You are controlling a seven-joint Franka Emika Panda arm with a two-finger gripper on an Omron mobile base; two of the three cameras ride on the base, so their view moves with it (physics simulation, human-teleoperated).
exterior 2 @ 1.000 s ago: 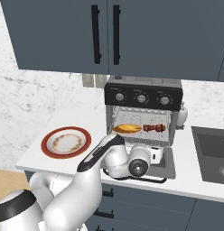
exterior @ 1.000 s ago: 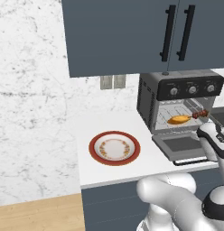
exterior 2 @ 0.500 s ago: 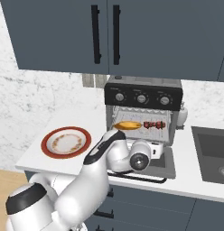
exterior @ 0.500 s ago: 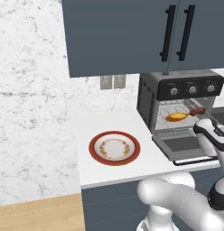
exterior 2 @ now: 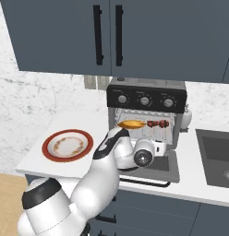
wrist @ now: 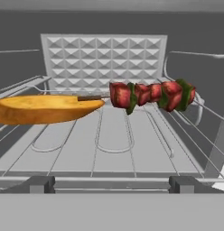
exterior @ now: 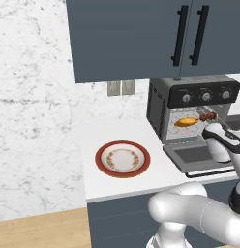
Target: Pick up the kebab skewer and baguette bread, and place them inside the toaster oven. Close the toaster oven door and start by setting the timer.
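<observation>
The kebab skewer [wrist: 150, 95] lies on the wire rack [wrist: 114, 135] inside the toaster oven [exterior 2: 146, 120], its red chunks and green bits bunched toward the right side of the cavity in the hand view, with the bare stick end pointing left. That stick end reaches onto the top of the baguette bread [wrist: 44, 108], which rests on the same rack at the left. Both base views show the golden loaf [exterior: 186, 121] and the darker skewer [exterior: 208, 116] side by side in the lit opening, loaf on the left and skewer on the right. Behind them stands the embossed back wall [wrist: 104, 61] of the oven.

The toaster oven door [exterior: 202, 156] is folded down flat in front of the opening, its bar handle [exterior 2: 146, 181] at the front edge. Three knobs [exterior 2: 144, 100] sit in a row on the black panel above the opening.

The arm's hand hovers over the lowered door, just in front of the opening, and faces into the cavity. The fingertips are visible at the bottom edge of the hand view, and they are wide apart.

On the white counter [exterior: 93, 177], well to the left of the oven, lies a red-rimmed plate [exterior: 123, 159]. Dark blue wall cabinets [exterior 2: 116, 37] hang above.
</observation>
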